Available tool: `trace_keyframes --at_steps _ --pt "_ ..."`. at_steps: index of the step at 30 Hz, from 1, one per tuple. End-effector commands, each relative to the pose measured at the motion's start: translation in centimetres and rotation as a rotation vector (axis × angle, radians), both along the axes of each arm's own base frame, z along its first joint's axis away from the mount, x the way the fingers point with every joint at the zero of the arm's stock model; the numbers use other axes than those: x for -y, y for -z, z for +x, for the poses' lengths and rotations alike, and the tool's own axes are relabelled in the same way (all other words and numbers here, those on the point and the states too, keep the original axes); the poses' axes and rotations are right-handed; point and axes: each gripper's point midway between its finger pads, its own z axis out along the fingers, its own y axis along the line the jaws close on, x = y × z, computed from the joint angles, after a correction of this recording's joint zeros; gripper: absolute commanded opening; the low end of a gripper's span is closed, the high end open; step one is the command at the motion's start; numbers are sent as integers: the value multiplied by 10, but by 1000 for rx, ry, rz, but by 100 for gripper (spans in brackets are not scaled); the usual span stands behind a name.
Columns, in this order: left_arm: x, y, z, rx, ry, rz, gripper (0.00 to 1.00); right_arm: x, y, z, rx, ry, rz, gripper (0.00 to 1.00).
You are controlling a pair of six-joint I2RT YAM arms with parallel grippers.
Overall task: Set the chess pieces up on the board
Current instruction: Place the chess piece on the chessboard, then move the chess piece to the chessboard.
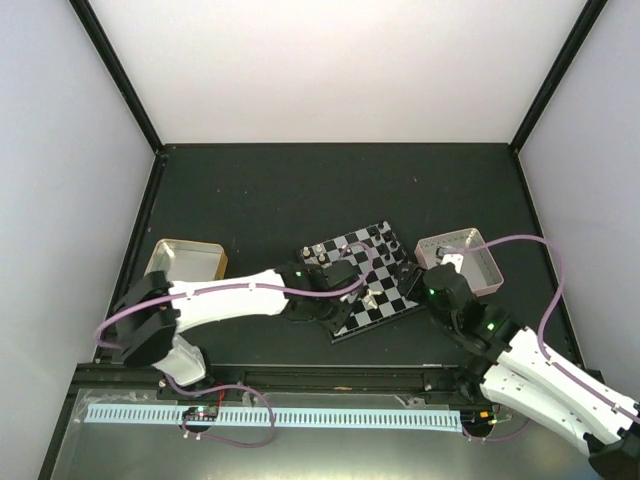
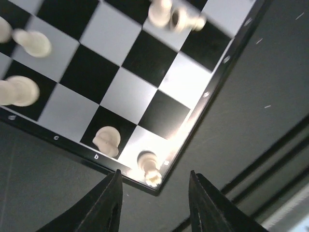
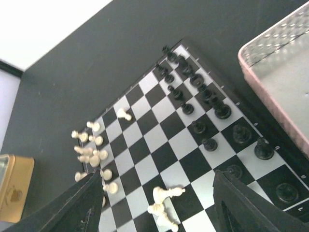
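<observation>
Two open grippers over a glossy chequered board near the worktop's (image 1: 300,190) near edge.

The left gripper (image 2: 155,174) holds its dark, tapered fingers apart and empty just short of a corner of the board (image 1: 390,295), where a smooth cream piece (image 2: 150,166) stands on the corner square. The right gripper (image 3: 157,173) hangs above the board, jaws wide and empty, over two toppled cream pieces (image 3: 164,198). Rounded black pieces (image 3: 212,104) line the thin-rimmed edge beside the dimpled pinkish tray (image 1: 458,238). A brass-coloured tin (image 1: 185,243) sits by the worktop's left edge.
</observation>
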Motion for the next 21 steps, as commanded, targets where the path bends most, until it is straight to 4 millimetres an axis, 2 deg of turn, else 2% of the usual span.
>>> trace_keyframes --at_steps 1,4,8,11,16,19,21 --pt "8 -70 25 152 -58 -177 41 -26 8 -4 -34 -164 -32 64" --pt "-6 -100 42 275 -123 -238 43 -42 26 -6 -110 -249 -77 62" --pt "-33 -130 51 395 -205 -319 45 -60 58 -9 -233 -338 -147 53" --pt "-56 -138 52 462 -259 -370 49 -70 77 -6 -289 -368 -197 49" --pt "-93 -152 48 550 -326 -443 52 -86 84 2 -327 -395 -299 41" --pt "-116 -155 46 593 -354 -431 54 -95 87 6 -346 -413 -344 33" --pt "-130 -156 43 614 -367 -418 55 -97 93 6 -368 -418 -376 31"
